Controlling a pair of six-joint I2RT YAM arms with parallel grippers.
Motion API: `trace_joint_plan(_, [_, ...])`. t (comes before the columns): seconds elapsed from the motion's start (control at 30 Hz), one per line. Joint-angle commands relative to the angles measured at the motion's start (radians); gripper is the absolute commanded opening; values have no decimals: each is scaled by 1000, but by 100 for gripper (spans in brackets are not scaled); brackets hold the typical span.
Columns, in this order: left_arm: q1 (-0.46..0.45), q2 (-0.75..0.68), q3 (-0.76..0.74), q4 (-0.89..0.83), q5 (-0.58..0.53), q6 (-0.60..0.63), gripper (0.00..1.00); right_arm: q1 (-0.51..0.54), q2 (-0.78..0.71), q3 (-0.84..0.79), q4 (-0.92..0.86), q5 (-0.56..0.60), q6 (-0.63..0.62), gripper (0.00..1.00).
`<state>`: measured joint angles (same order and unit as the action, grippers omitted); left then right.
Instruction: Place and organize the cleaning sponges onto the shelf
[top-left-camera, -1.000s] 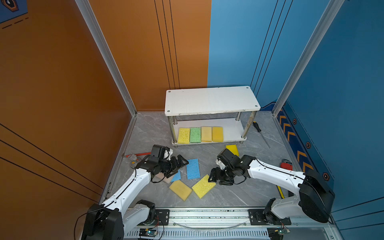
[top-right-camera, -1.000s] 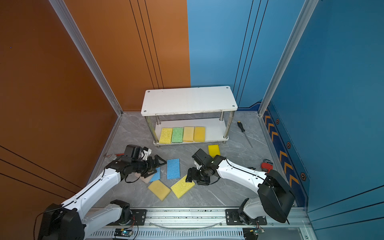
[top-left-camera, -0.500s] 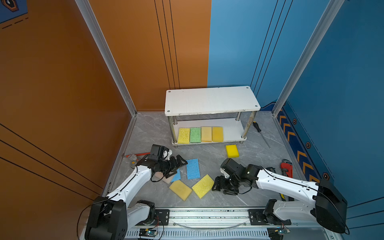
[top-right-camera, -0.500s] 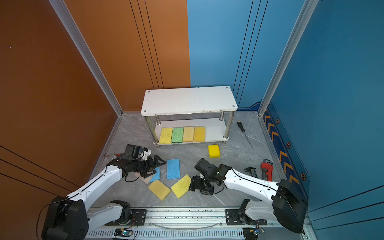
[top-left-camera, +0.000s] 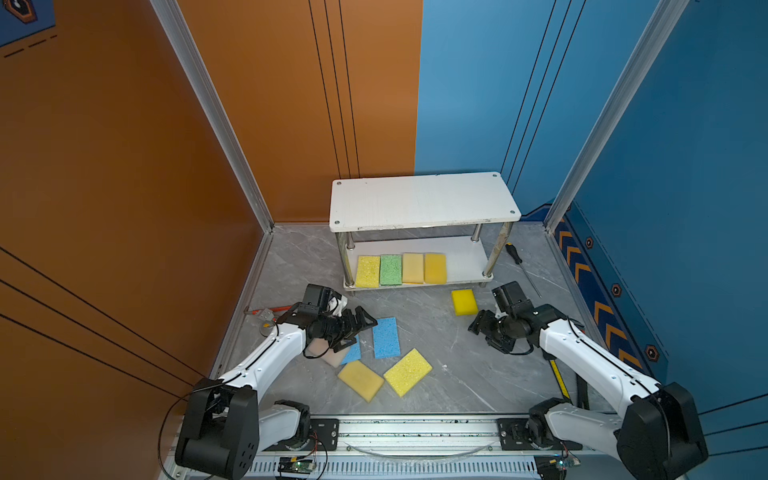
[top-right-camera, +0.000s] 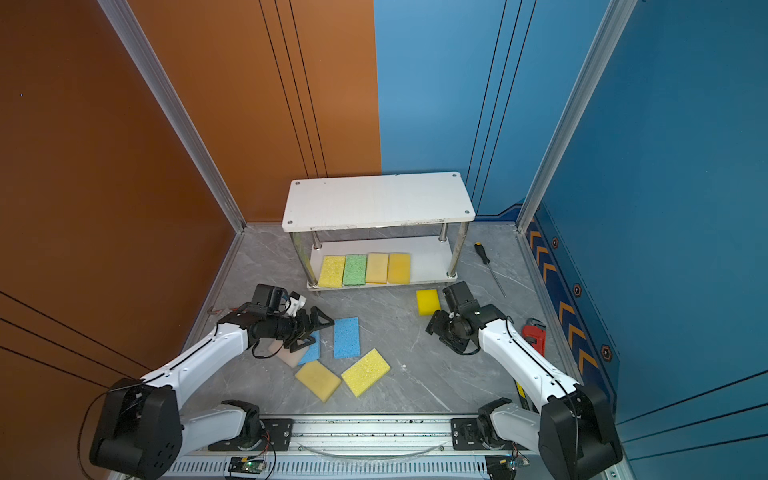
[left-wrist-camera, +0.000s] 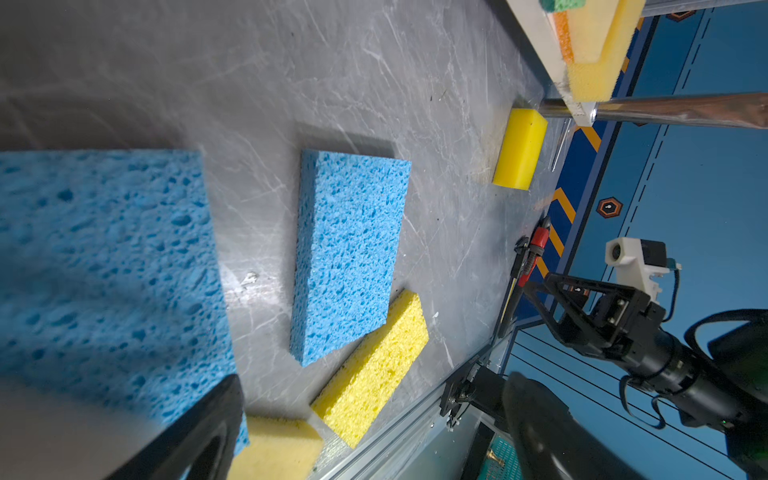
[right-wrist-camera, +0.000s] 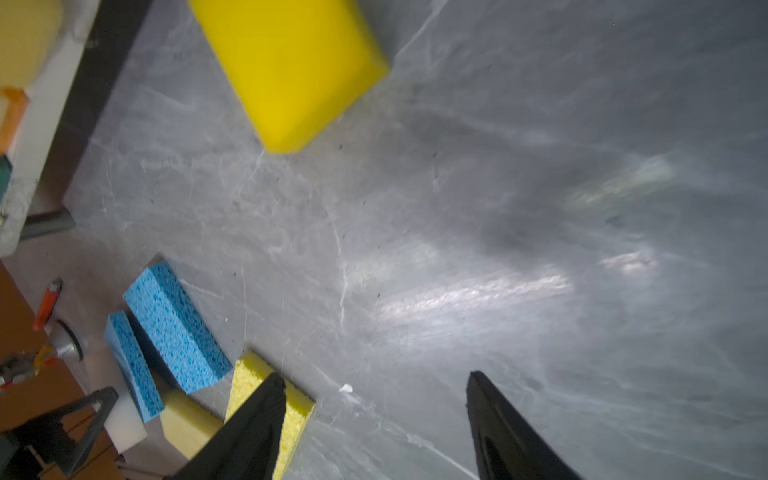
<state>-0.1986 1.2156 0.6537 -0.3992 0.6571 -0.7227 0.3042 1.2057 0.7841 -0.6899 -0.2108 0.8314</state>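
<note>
Grey marbled tabletop (top-left-camera: 457, 374), orange and blue walls (top-left-camera: 291, 104). The shelf (top-left-camera: 424, 199) stands at twelve o'clock, a row of four sponges (top-left-camera: 413, 268) on its lower board. Five loose sponges (top-left-camera: 407, 371) lie toward seven o'clock, a bright yellow sponge (top-left-camera: 464, 302) at two. Left fingers (left-wrist-camera: 199, 436) gape wide, empty, over a blue sponge (left-wrist-camera: 104, 257). Right fingers (right-wrist-camera: 253, 428) stand apart, empty, the bright yellow sponge at their eleven. Judged step: next pick-up; each must descend and close.

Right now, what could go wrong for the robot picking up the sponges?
The open left claw hangs over a blue sponge overlapping a whitish sponge; it might pinch both or drag one.
The bright yellow sponge lies near a chrome post of the shelf; the open right claw could bump that post.
</note>
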Motion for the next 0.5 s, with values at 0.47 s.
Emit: trace_joint_plan(0.47, [-18,-38,7,8,21,-27,98,-85,343,189,163,68,-278,58])
